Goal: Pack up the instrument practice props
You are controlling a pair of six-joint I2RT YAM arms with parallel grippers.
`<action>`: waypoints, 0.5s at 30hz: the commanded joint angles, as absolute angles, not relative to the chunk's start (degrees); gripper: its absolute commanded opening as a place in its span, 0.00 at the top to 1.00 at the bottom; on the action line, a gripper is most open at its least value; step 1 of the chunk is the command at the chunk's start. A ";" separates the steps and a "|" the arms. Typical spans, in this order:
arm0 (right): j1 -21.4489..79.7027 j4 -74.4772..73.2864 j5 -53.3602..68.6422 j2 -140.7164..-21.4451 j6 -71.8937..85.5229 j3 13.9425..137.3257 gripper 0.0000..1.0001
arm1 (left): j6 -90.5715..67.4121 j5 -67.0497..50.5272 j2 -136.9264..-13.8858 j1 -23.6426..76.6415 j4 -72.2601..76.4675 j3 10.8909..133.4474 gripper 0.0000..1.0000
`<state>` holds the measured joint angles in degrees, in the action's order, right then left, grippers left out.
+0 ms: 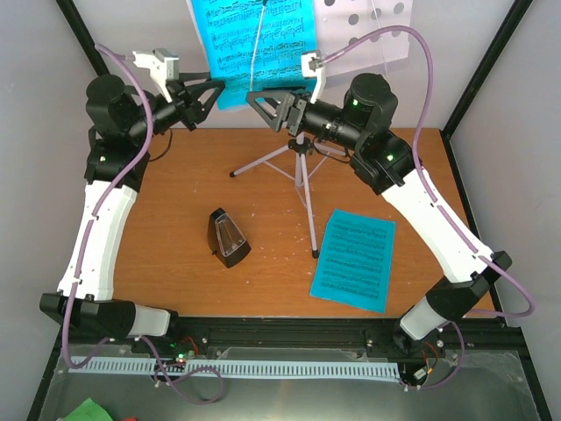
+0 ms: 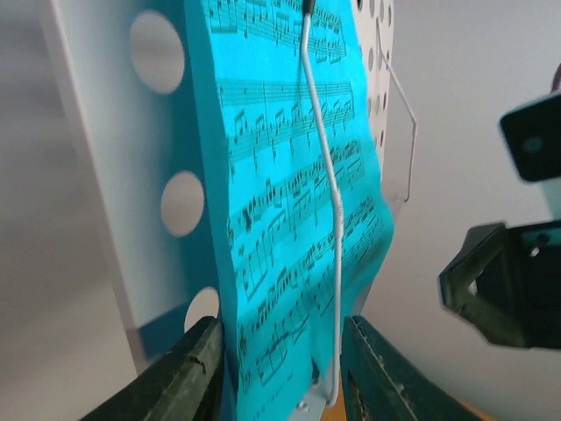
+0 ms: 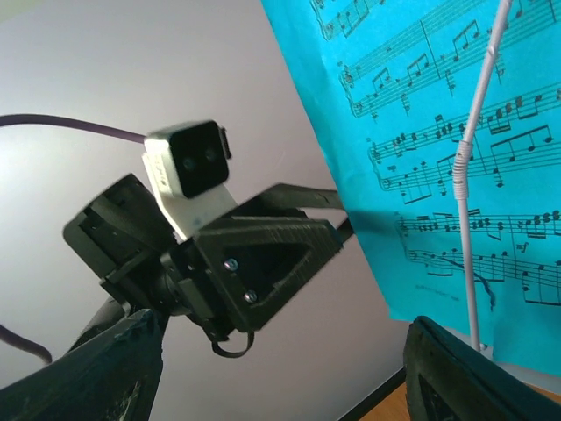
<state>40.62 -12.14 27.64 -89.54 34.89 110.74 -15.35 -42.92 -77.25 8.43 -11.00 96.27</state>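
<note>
— Up at the back of the table (image 1: pixel 175 210), we've got the grey music stand (image 1: pixel 301 162) on its tripod. A cyan sheet (image 1: pixel 238 44) hangs against its perforated tray (image 1: pixel 368 39), under a thin white wire holder (image 2: pixel 329 202).
— And we see the left gripper (image 1: pixel 215 95) right at that sheet's lower left corner. From its wrist camera, the bottom edge of the paper and the foot of the wire show in the gap between its two fingers.
— Pinched, would we say?
— No, we'd call those jaws parted with nothing clamped. Whether a finger touches the paper, we can't tell.
— Over to the right gripper (image 1: pixel 263 107): it hovers just beside the sheet's lower edge, facing the left one, fingers spread wide, holding nothing.
— Down on the wood we spot the black pyramid metronome (image 1: pixel 228 237), upright, left of the stand's near leg and well apart from both grippers.
— And a second cyan page (image 1: pixel 353 260) lies flat to the right of that leg, near the right arm (image 1: pixel 438 228).
</note>
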 commanded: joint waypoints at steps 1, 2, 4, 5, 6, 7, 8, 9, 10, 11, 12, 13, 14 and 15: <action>41.22 -11.16 27.38 -90.90 34.11 112.94 0.27 | -16.26 -45.34 -79.18 8.70 -9.64 101.38 0.63; 41.22 -11.27 27.25 -91.08 33.92 113.23 0.27 | -16.27 -45.75 -79.72 8.70 -9.66 102.08 0.64; 41.22 -11.71 26.55 -91.58 33.40 114.15 0.27 | -16.02 -45.95 -80.72 8.70 -10.17 103.49 0.64; 41.22 -12.08 26.14 -91.85 33.06 114.72 0.27 | -15.89 -45.97 -81.15 8.70 -10.41 104.19 0.64; 41.22 -12.39 25.80 -92.13 32.83 115.35 0.27 | -15.91 -45.97 -81.53 8.70 -10.57 104.76 0.63; 41.22 -12.55 25.48 -92.50 32.71 115.99 0.27 | -15.91 -46.04 -81.89 8.72 -10.63 105.40 0.63; 41.22 -12.76 25.09 -92.93 32.66 116.65 0.27 | -16.03 -46.17 -82.37 8.70 -10.63 105.91 0.63; 41.22 -13.01 24.89 -93.42 32.59 117.55 0.27 | -16.19 -46.33 -82.81 8.70 -10.71 106.35 0.63; 41.22 -13.39 24.69 -93.95 32.41 118.60 0.28 | -16.32 -46.52 -83.35 8.69 -10.72 106.72 0.63; 41.22 -13.86 24.40 -94.57 32.22 119.60 0.28 | -16.49 -46.73 -83.73 8.70 -10.63 107.04 0.63; 41.22 -14.56 23.87 -95.54 32.09 120.90 0.28 | -16.60 -46.83 -84.01 8.68 -10.63 107.27 0.63; 41.20 -15.45 23.18 -96.00 32.03 122.30 0.28 | -16.61 -46.96 -84.30 8.68 -10.59 107.50 0.64; 41.20 -16.12 22.62 -96.72 31.80 123.66 0.27 | -16.61 -47.16 -84.54 8.70 -10.54 107.68 0.65; 41.14 -16.55 22.02 -97.76 31.69 124.62 0.27 | -16.61 -47.40 -84.74 8.70 -10.55 107.93 0.67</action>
